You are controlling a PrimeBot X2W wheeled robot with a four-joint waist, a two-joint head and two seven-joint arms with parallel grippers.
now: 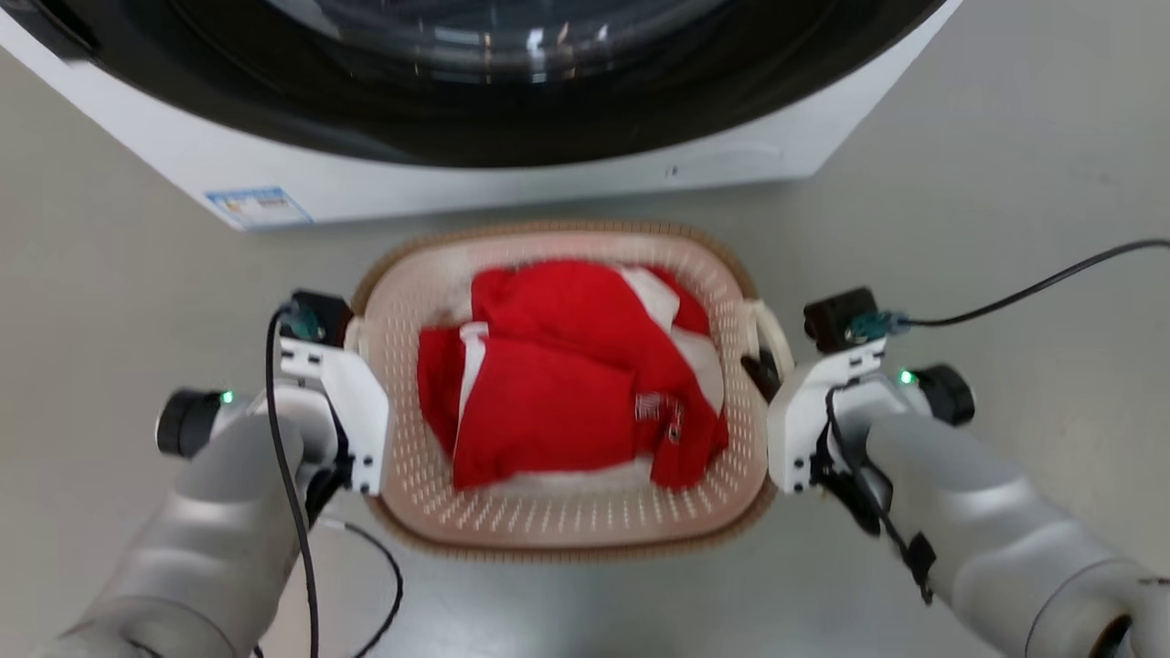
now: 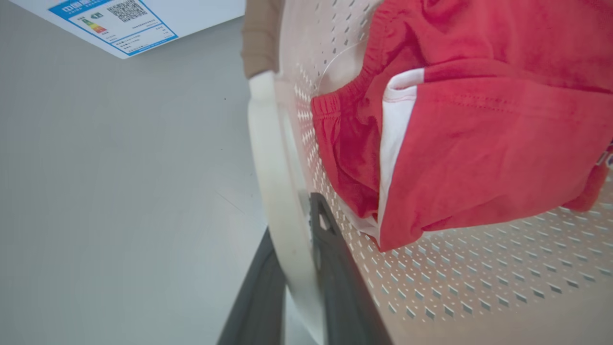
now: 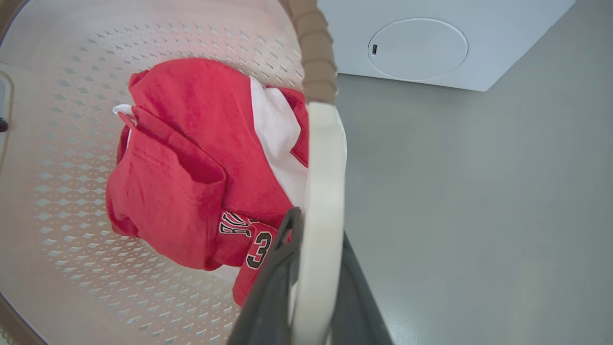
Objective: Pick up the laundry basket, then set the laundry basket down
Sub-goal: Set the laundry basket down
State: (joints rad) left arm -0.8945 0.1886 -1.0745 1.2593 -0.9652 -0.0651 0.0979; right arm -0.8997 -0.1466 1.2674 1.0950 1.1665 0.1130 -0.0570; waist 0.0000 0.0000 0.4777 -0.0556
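1. Laundry basket (image 1: 567,539) is seen against the grey floor (image 1: 1005,228) just in front of the washing machine (image 1: 457,183), between the two arms. Whether its base has left the floor cannot be told.
2. Left end effector (image 2: 294,215) is clamped on the left loop handle (image 2: 273,182), one dark finger on each side of the white band.
3. Right end effector (image 3: 318,225) is clamped the same way on the right loop handle (image 3: 323,158).
4. Red and white clothes (image 1: 567,384) lie heaped inside, a little toward the right wall.
5. Risk: the fingers pinch only thin, smooth loops, so if one arm rises faster the laundry basket would likely tilt and a handle could slide out.
6. Risk: the far rim is near the washing machine, so a forward swing could knock it.
7. Risk: the loose black cable (image 1: 393,585) by the left arm could snag the near rim.
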